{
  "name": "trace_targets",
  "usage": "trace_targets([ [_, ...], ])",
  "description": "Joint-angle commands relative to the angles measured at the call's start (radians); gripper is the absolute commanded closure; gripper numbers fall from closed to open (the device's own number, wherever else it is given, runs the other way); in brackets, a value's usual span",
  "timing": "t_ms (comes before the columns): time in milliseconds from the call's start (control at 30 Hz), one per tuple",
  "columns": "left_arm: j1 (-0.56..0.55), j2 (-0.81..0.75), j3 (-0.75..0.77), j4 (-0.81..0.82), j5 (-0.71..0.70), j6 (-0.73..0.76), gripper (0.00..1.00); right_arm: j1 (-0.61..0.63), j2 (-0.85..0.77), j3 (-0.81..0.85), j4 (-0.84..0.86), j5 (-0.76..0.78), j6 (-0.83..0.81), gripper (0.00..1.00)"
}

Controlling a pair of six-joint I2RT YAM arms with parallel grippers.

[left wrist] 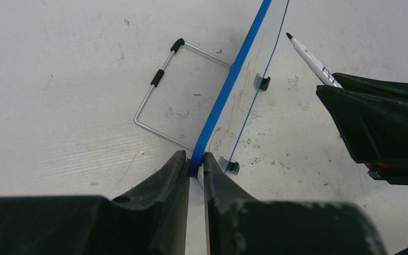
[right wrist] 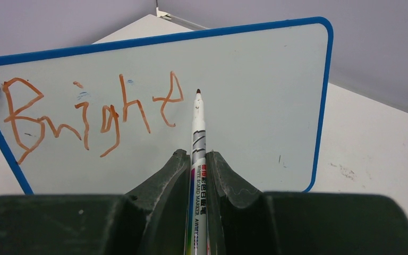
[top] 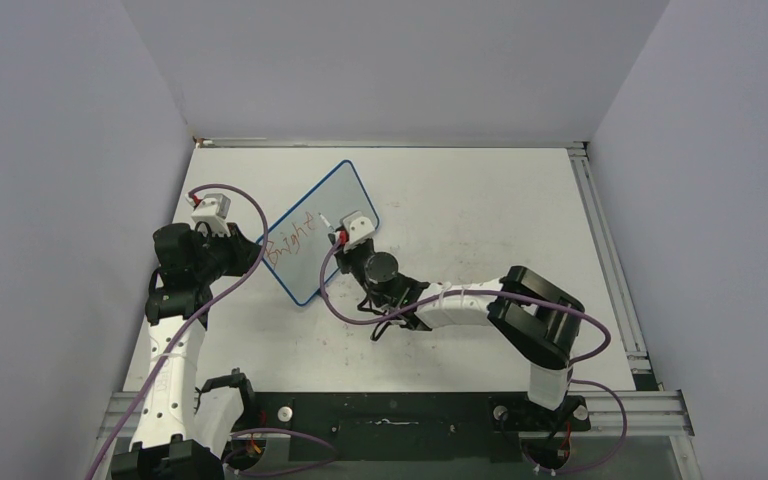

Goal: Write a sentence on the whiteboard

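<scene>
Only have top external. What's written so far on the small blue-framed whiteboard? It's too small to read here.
Observer: The right wrist view shows the red handwritten lettering on the small blue-framed whiteboard. It reads "Bright", on one line.
Operator: Pen on the surface?
Observer: The left wrist view sees the board edge-on. The tip of the white marker appears just off the face, with a thin gap.
Operator: Right grip OK?
Observer: The right gripper is shut on the marker's barrel, with the tip pointing just right of the "t".
Operator: Left arm?
Observer: The left gripper is pinching the board's blue frame edge.
</scene>
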Motion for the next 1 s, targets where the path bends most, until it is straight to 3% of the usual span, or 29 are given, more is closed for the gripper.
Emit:
trace_targets([
  [0,-0.003,-0.005,0.001,-0.011,-0.003,0.01,1.0,-0.012,-0.007,0.055,0.034,-0.009,-0.007,0.95],
  [967,-0.002,-0.002,0.003,-0.01,-0.003,0.011,1.0,-0.017,0.065,0.075,-0.012,-0.05,0.026,0.95],
])
